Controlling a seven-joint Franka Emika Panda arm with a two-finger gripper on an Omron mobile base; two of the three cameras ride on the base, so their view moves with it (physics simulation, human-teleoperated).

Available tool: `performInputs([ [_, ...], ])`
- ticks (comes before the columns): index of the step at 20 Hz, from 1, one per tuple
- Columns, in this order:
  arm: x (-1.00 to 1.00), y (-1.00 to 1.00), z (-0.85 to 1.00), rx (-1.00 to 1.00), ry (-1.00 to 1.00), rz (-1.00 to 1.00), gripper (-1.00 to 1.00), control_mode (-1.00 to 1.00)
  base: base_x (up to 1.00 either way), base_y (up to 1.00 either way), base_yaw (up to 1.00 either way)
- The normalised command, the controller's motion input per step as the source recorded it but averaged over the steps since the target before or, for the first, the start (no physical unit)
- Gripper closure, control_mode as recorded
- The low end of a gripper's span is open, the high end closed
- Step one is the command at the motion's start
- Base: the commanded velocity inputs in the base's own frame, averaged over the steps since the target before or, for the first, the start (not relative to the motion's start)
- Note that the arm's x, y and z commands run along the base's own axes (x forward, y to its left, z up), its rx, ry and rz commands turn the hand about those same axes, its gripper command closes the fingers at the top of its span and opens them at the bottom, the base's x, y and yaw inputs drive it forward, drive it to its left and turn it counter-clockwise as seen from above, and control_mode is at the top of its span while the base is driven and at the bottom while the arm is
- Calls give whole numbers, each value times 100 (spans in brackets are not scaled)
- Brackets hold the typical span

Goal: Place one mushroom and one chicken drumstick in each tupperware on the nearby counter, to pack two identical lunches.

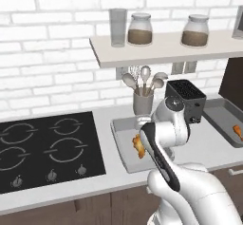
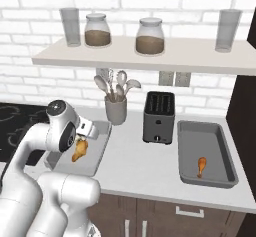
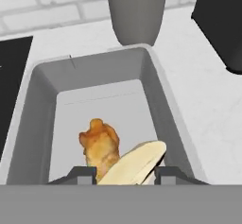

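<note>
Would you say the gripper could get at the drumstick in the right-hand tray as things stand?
Probably not straight away. The gripper is shut on a pale mushroom over the left tupperware. The drumstick lies uncovered in the right tupperware, beyond the toaster, so nothing blocks it from above.

Cream mushroom sits between your fingertips (image 3: 81, 174), drumstick touching it; grey tupperware (image 3: 160, 105) just beyond them.

no readable text, labels or numbers
</note>
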Motion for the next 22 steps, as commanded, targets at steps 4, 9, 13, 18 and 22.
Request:
performInputs([
  [4,89,1,-52,-1,0,-1,-100,-100,0,0,0],
  [9,54,0,-61,-6,3,0,-100,-100,0,0,0],
  [13,9,0,-67,-8,16,0,-100,-100,0,0,0],
  [18,4,10,-10,0,2,-1,-100,-100,0,0,0],
  [22,-93,0,100,0,-19,-4,-100,-100,0,0,0],
])
